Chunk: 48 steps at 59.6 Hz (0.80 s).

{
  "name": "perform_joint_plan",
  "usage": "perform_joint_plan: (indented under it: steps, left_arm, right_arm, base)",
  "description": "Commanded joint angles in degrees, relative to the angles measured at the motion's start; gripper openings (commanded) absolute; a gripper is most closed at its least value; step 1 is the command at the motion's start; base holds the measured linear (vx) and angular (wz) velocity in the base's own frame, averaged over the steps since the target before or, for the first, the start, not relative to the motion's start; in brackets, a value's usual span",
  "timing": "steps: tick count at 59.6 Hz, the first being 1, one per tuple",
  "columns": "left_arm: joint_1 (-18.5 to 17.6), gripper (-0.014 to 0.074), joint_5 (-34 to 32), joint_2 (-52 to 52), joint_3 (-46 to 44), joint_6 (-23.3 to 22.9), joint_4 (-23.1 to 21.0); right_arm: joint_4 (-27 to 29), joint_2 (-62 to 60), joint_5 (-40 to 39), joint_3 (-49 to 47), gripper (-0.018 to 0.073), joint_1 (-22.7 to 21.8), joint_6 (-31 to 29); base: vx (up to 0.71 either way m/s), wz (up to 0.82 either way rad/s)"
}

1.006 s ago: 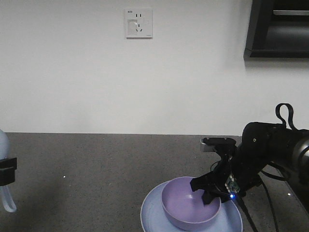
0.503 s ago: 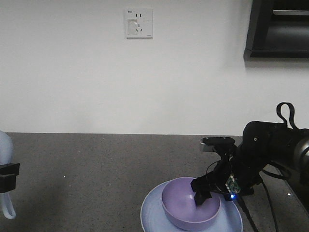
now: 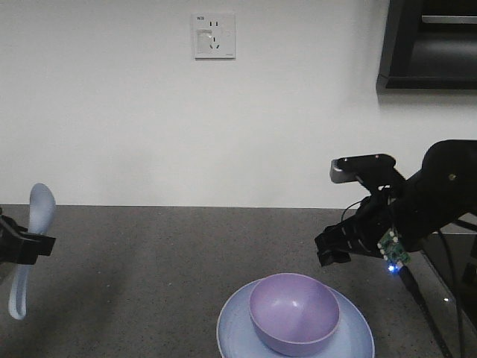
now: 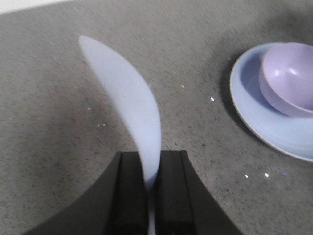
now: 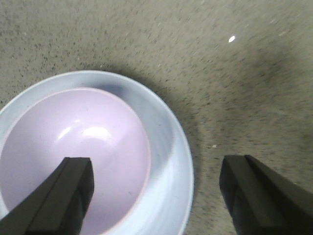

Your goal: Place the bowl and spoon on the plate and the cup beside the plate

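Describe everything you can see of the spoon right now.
The spoon is pale light-blue, smooth and matte, plastic by its look, one curved piece. The left gripper is shut on it near mid-length, a black finger on each side. From the front it stands near upright, slightly tilted, broad oval end up, narrower end hanging below. It is over the counter's left side, apart from the plate and bowl; nothing else touches it.

The small round lavender plastic bowl [image 3: 294, 317] sits on the wide shallow pale blue plate [image 3: 232, 334], which rests on the dark speckled counter [image 3: 149, 253] near its front, right of centre. Far to the left, well apart from both, the short pale blue plastic spoon [image 3: 39, 209] stands upright above the counter, clamped in the left gripper [image 4: 150, 164]. The right gripper [image 3: 334, 250] hangs above the plate's right edge, jaws spread.
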Motion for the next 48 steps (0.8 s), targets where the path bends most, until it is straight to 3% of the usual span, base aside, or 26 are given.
perform_joint_plan:
  steps: [1,9,18,31,48]
  left_arm:
    - [-1.1,0.0001,1.5,2.1,-5.7,1.6,-2.7]
    - [-4.2,0.0001,6.2,8.5,-11.5,2.9,-5.1]
    - [-9.4,0.0001,8.8,15.4,-16.7,2.3,-4.9]
    - [-17.0,0.0001,13.2,26.5,-26.6,1.8,-4.5]
    - [-24.2,0.0001,17.3,37.8,-41.6,-3.3,-1.4]
  right_arm:
    - [-3.6,-5.2,-2.0,-2.0,0.0589,-0.1,1.5]
    - [-8.8,-7.7,-1.3,-2.0,0.0589,-0.2,4.3]
    - [-13.4,-9.0,0.1,-2.0,0.0589,-0.2,6.1]
    - [-14.3,-9.3,0.5,-2.0,0.0589,-0.2,6.2]
    - [-16.4,-9.3,0.5,-2.0,0.0589,-0.2,6.6]
  base:
    - [0.0,0.0]
    - [0.0,0.0]
    - [0.0,0.0]
    - [0.0,0.0]
    - [0.0,0.0]
